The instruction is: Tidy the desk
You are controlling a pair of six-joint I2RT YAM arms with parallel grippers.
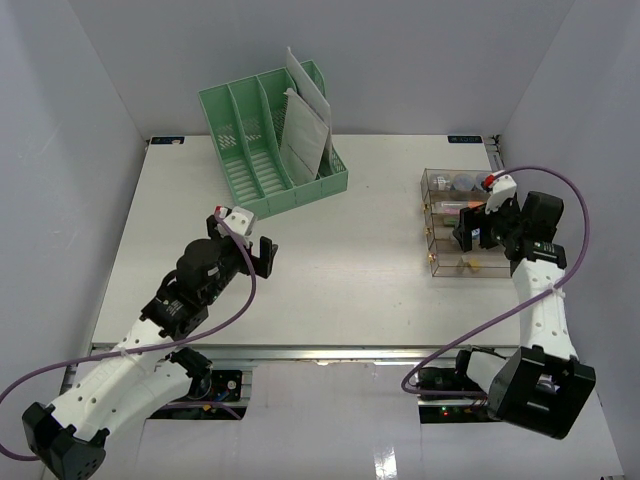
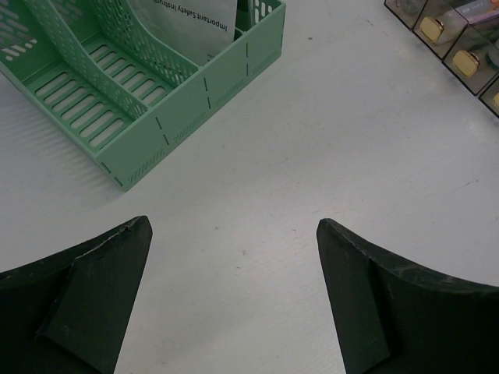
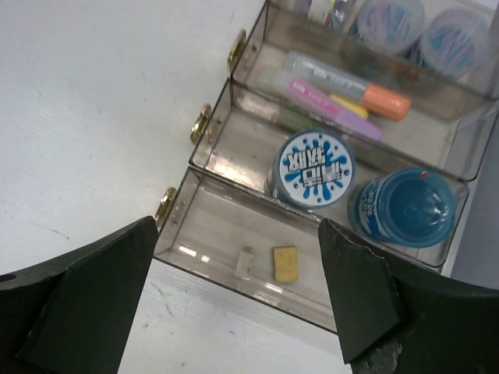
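Note:
The desk [image 1: 330, 290] is a large white tabletop with a metal rail at its front edge. My left gripper [image 1: 258, 252] is open and empty above bare desk [image 2: 257, 195], a little in front of the green file rack [image 1: 272, 145]. My right gripper [image 1: 478, 228] is open and empty over the clear compartment tray [image 1: 462, 222]. In the right wrist view its jaws stand apart over the nearest compartment [image 3: 226, 257], which holds a small yellow piece [image 3: 285, 262] and a clear clip [image 3: 245, 261].
The rack [image 2: 156, 93] holds papers [image 1: 305, 125] in its right slot. The tray's other compartments hold two blue round tubs [image 3: 316, 170], highlighters [image 3: 343, 86] and more round lidded tubs. White walls enclose the desk.

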